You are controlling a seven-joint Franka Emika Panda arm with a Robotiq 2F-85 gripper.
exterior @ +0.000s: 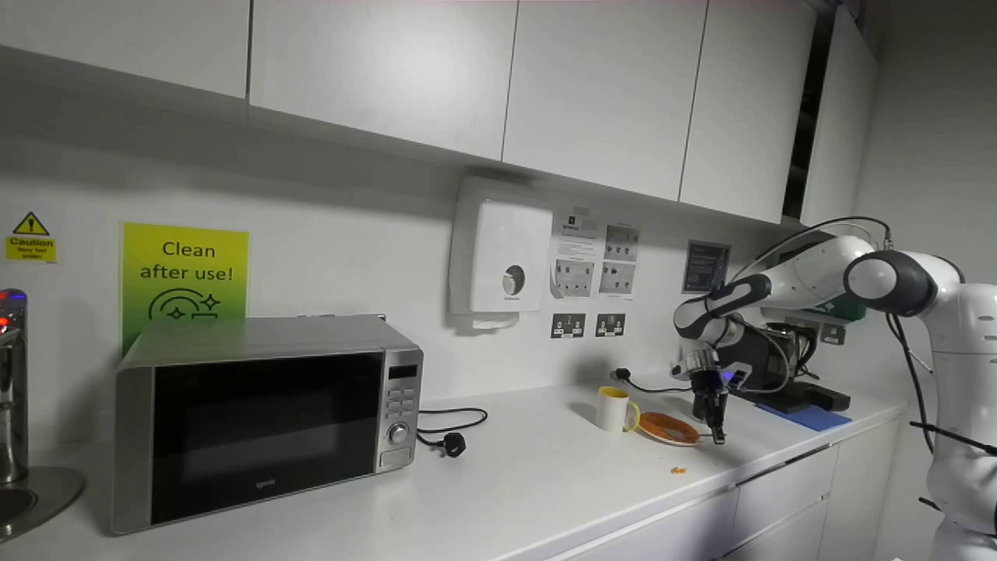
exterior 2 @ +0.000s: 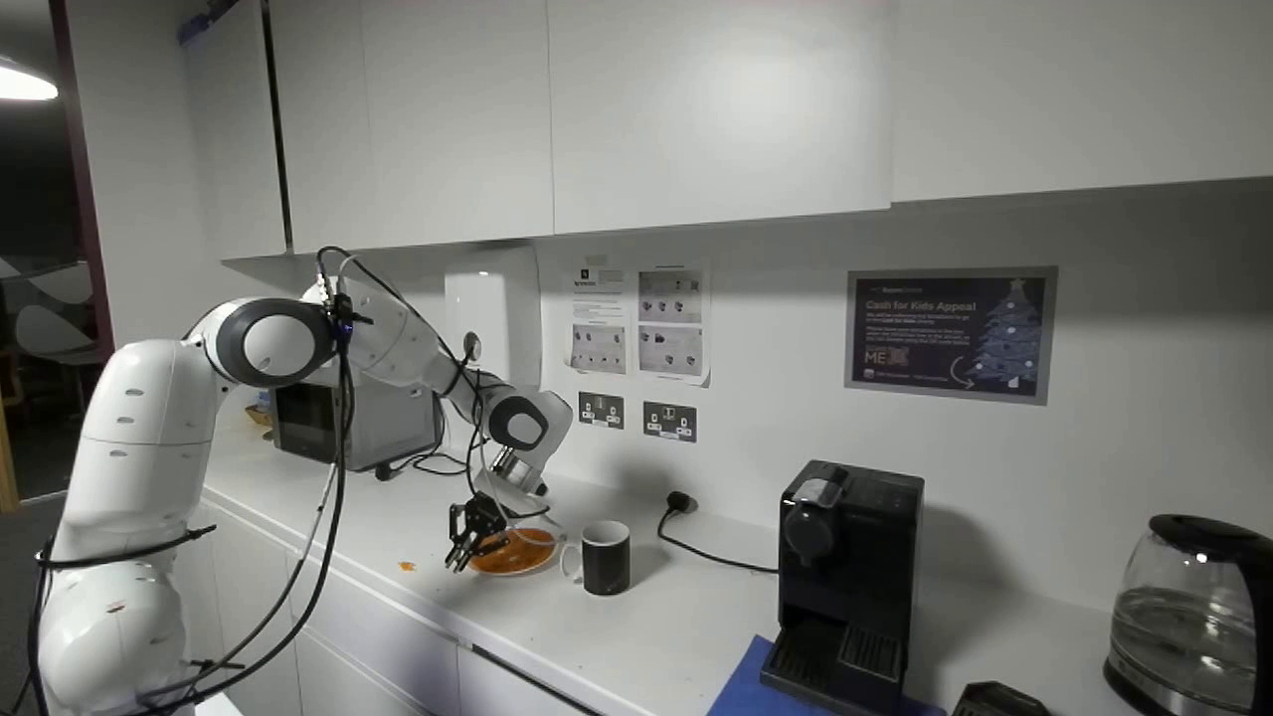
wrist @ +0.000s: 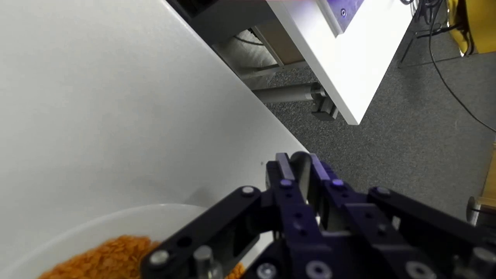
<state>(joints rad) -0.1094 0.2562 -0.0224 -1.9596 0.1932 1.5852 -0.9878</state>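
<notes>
The gripper (wrist: 300, 159) has its fingers clenched on a dark, round-ended handle (wrist: 303, 174), located beside a white plate (wrist: 170, 215) toward the front edge of the counter (exterior: 537, 467); the rest of the handle is hidden by the fingers, and contact with the plate cannot be judged. The plate bears a layer of orange flakes (wrist: 112, 255), partly covered by the gripper in the wrist view; a few crumbs (exterior: 678, 471) of like colour lie apart on the counter. Near the plate, in an exterior view, a white mug (exterior: 612, 413) with yellow interior; in an exterior view, a black mug (exterior 2: 606, 562) with white handle; the contents of both are out of sight. A glass kettle (exterior 2: 1174, 636), cut off at right, contains clear liquid. Legible writing: a sign (exterior: 184, 265), "Clean after use!", its base hidden by the microwave (exterior: 269, 421); a yellow label (exterior: 31, 243), "Caution"; a poster (exterior 2: 950, 335), "Cash for Kids Appeal". The print on the notices (exterior 2: 671, 343) and the microwave's brand mark (exterior: 265, 484) are too small to read surely.
</notes>
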